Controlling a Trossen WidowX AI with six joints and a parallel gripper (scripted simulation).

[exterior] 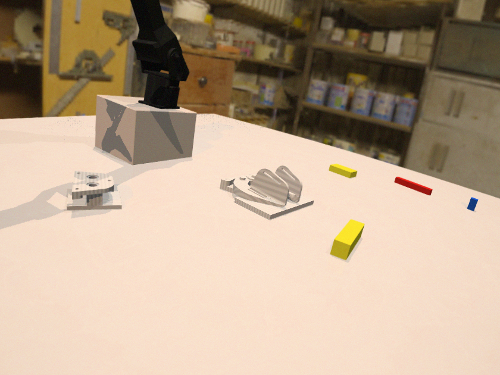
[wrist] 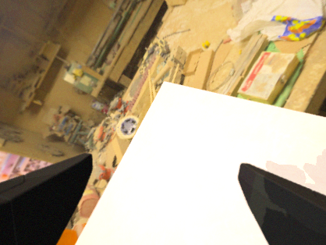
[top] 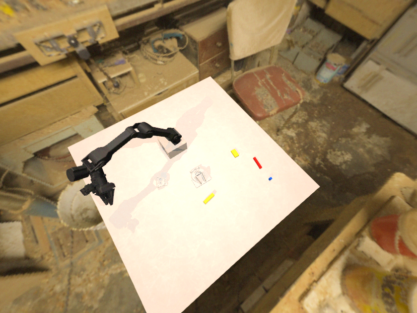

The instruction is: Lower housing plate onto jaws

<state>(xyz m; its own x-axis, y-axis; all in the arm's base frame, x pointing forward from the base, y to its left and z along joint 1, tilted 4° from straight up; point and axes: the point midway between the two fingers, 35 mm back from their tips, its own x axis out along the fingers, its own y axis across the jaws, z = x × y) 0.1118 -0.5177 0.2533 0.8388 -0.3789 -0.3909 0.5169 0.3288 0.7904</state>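
A pale grey housing plate (top: 162, 179) (exterior: 105, 183) with two round holes lies on a small stand (exterior: 115, 200), apart from the jaws. Two pale grey jaws (top: 200, 175) (exterior: 271, 186) sit side by side on a square base plate (exterior: 272, 213), their rounded fins standing up. The stubs are too small to make out clearly. My gripper (top: 108, 202) (wrist: 167, 166) is open and empty. It hangs at the table's left edge in the top view, well away from both the housing plate and the jaws. It is out of frame in the exterior view.
The arm's base stands on a grey block (top: 175, 150) (exterior: 163, 135) behind the parts. Two yellow blocks (top: 208, 197) (top: 234, 153) (exterior: 347, 238) (exterior: 342, 170), a red bar (top: 257, 162) (exterior: 412, 185) and a small blue block (top: 270, 178) (exterior: 472, 203) lie on the table.
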